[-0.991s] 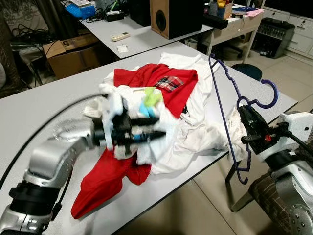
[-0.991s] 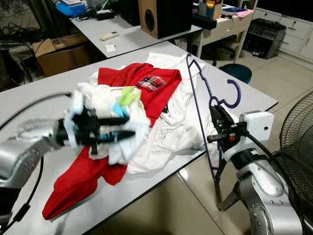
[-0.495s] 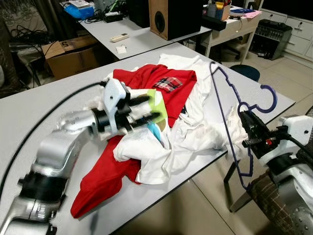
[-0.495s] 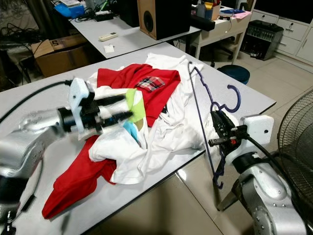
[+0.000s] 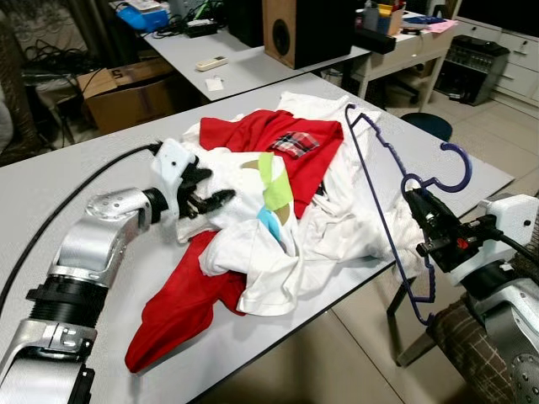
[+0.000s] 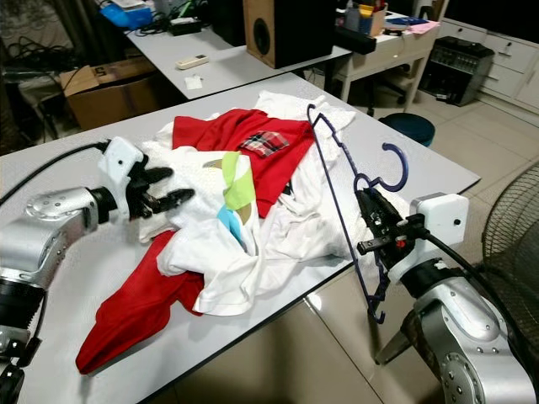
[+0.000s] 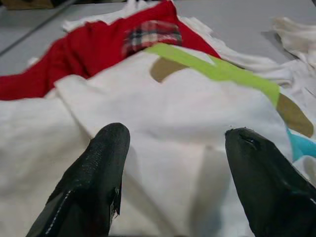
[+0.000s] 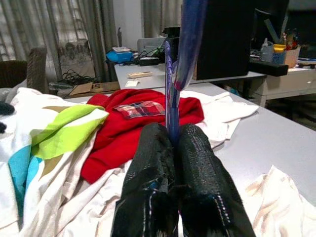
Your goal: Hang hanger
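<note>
Grey table (image 5: 76, 181): heap of white shirts (image 5: 253, 252), red shirt (image 5: 181, 307) spread beneath.

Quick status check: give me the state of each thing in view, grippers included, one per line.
left gripper: open, fingers over the white shirt, holding nothing.
right gripper: shut on the purple hanger.
purple hanger: held upright at the table edge, empty.
white shirt: crumpled on the pile, not on the hanger.
red shirt: spread flat under the white clothes, one end near the table edge.
table: bears the clothes pile.
</note>
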### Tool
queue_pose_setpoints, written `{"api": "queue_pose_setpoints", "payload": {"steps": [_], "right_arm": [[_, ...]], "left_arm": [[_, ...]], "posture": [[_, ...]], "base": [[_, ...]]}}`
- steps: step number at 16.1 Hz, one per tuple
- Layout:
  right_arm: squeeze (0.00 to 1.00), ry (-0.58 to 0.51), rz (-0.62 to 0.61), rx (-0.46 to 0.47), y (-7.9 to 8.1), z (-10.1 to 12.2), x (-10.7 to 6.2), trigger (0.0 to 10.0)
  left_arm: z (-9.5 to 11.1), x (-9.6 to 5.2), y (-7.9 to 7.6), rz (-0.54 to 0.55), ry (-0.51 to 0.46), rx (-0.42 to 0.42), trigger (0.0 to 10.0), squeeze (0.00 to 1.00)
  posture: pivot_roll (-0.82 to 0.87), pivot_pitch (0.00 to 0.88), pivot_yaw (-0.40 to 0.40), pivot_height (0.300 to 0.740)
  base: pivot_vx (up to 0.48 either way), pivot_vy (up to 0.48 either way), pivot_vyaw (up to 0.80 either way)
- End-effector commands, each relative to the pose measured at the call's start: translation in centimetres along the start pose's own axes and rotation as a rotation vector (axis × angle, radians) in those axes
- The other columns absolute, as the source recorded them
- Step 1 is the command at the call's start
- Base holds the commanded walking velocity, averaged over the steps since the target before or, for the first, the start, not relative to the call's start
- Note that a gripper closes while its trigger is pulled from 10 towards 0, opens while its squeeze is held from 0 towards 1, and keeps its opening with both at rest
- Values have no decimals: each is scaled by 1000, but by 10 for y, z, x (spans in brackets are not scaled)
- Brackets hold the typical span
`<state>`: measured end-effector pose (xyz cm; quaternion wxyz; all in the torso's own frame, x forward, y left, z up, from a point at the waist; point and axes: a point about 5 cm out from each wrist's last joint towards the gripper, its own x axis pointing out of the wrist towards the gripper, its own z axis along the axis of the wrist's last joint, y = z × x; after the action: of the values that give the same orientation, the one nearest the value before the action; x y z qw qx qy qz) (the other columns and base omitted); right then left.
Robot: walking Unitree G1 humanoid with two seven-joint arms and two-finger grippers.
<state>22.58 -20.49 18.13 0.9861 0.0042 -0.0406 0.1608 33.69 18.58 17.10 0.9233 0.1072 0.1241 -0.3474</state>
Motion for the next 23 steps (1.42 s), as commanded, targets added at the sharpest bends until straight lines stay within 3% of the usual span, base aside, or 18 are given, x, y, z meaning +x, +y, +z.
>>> {"api": "queue_pose_setpoints", "payload": {"steps": [1, 2, 8, 17, 23], "right_arm": [[0, -7, 21, -1, 5, 3, 1, 10000], [0, -9, 24, 1, 5, 3, 1, 10000], [0, -6, 50, 1, 8, 3, 6, 10000], [0, -7, 59, 4, 9, 1, 11, 10000], [0, -12, 78, 4, 7, 2, 19, 10000]], "left_arm": [[-9, 0, 1, 27, 43, 8, 824, 0], [-11, 1, 2, 43, 52, 13, 0, 0], [-18, 8, 0, 96, 97, 78, 0, 0], [-24, 12, -10, 81, 93, 74, 0, 0], [-17, 0, 8, 224, 14, 61, 0, 0]], "posture": [[-87, 0, 50, 740], [-87, 0, 50, 740], [-77, 0, 37, 740], [-66, 0, 21, 740], [-41, 0, -16, 740]], "base": [[0, 0, 0], [0, 0, 0], [0, 0, 0], [0, 0, 0], [0, 0, 0]]}}
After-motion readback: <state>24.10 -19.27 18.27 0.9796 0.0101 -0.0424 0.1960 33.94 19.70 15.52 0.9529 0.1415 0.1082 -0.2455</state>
